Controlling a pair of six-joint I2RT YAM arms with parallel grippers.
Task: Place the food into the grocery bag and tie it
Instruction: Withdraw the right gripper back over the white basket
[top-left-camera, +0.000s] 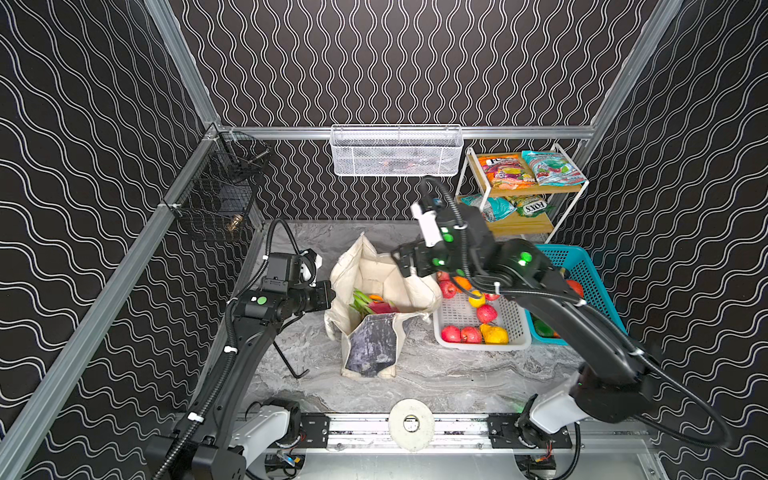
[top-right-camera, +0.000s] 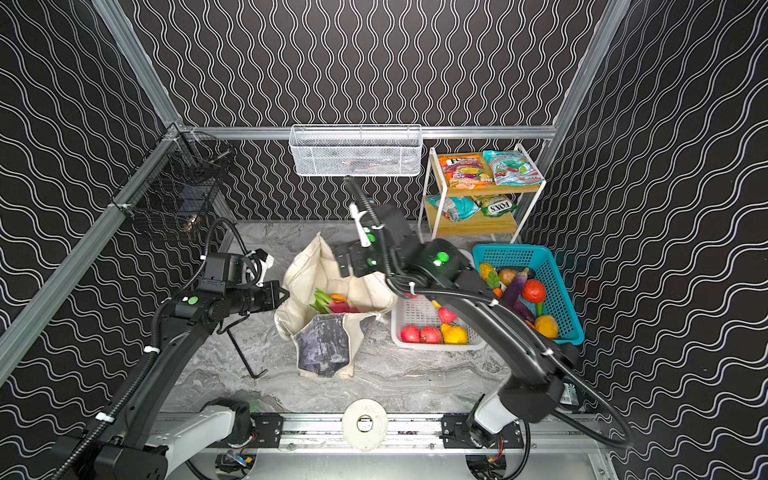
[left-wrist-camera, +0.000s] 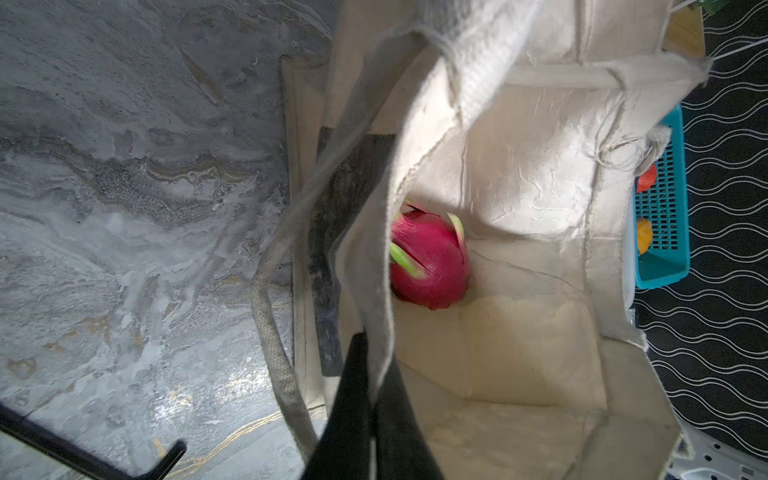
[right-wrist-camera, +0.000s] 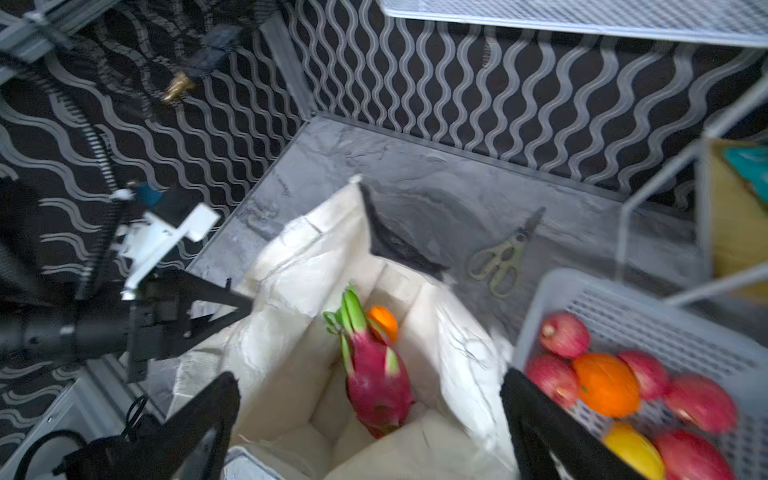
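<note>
On the worktop (top-left-camera: 436, 374) we hold the grocery bag (top-left-camera: 370, 349) by its left rim, clamped in the left tool (top-left-camera: 331, 293), a dragon fruit (top-left-camera: 380, 308) and an orange (right-wrist-camera: 383, 323) lying inside, while beyond them our right tool (top-left-camera: 407, 262) hangs wide apart and empty over the mouth, the apples (top-left-camera: 451, 333) in the white basket (top-left-camera: 482, 346) just to its right.

The right arm (top-left-camera: 561, 307) hides part of the white basket (top-left-camera: 459, 311); the rim of the grocery bag (left-wrist-camera: 519, 166) covers part of the dragon fruit (left-wrist-camera: 432, 266).
</note>
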